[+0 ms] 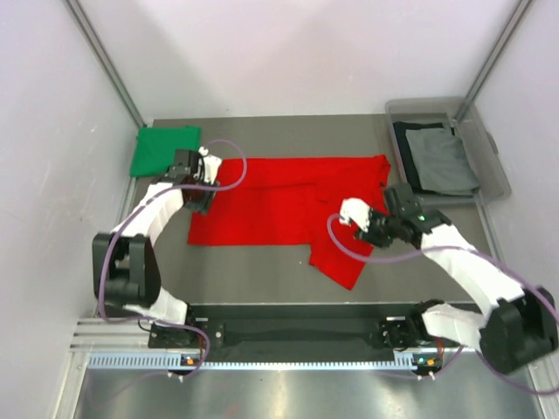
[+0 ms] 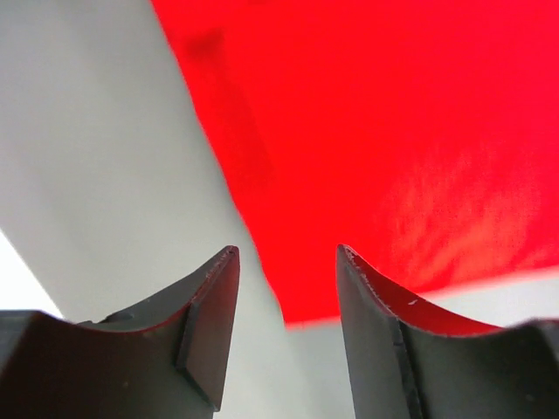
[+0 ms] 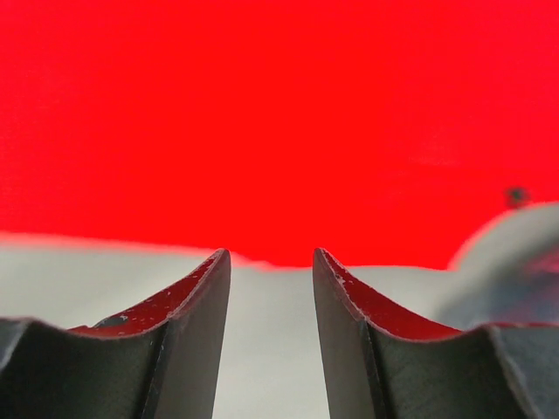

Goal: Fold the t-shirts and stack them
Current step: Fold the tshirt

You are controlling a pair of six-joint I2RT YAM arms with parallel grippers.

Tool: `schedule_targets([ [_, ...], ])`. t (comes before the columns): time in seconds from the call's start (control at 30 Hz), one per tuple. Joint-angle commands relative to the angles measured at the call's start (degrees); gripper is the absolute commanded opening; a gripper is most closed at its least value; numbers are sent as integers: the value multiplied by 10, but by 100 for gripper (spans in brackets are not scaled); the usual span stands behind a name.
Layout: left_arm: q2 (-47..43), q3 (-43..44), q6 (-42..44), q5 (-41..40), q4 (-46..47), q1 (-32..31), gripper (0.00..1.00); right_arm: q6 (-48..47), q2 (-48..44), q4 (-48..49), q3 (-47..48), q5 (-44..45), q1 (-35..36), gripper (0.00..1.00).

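**A:** What do you have nearest you?

**B:** Item one: your right gripper (image 3: 271, 253). Its jaws stand parted with nothing between them, and it hangs over the right side of the red t-shirt (image 1: 279, 205). In the right wrist view, bare desk (image 1: 253, 279) shows under the fingertips and red cloth lies just beyond.

**A:** And your left?

**B:** Item two: your left gripper (image 2: 286, 251). It is likewise parted and grips nothing. It sits at the shirt's left edge, towards the far corner. In its wrist view the cloth's edge runs beneath the right finger and grey desk lies beneath the left.

**A:** Where does the shirt lie?

**B:** Item three: the red t-shirt, laid flat across the middle of the desk between your two arms. One flap juts towards the near edge on the right.

**A:** Farther back?

**B:** Item four: a green t-shirt (image 1: 163, 148), folded, at the far left corner, just beyond your left gripper. Item five: a clear bin (image 1: 493, 161) at the far right, holding a grey t-shirt (image 1: 445, 157) lying over a dark one (image 1: 409, 138).
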Motion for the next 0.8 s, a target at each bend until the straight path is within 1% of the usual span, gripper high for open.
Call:
schedule_targets([
  [0.0,-99,-37,17,-14,4,1,52,-87,-102,-99,-10,-106,28,43],
  [0.03,-114,-45,16,-14,6,1,52,-97,-128,-115,-15,-111,36,43],
  [0.07,-135,-54,16,-17,8,2,50,-107,-139,-140,-23,-112,42,43],
  [0.13,-151,-79,21,-22,13,2,51,-130,-157,-158,-32,-117,57,43],
  [0.23,-153,-88,28,-24,6,7,52,-147,-147,-177,-48,-136,73,43],
  [0.33,-142,-83,28,-24,0,15,53,-149,-116,-161,-73,-142,102,43],
  [0.53,-105,-65,26,-35,-4,25,52,-151,-77,-78,-124,-108,146,43],
  [0.63,-99,-66,26,-38,1,29,52,-148,-63,-55,-127,-116,150,43],
  [0.77,-90,-72,27,-41,6,31,52,-139,-37,-51,-117,-122,160,43],
])
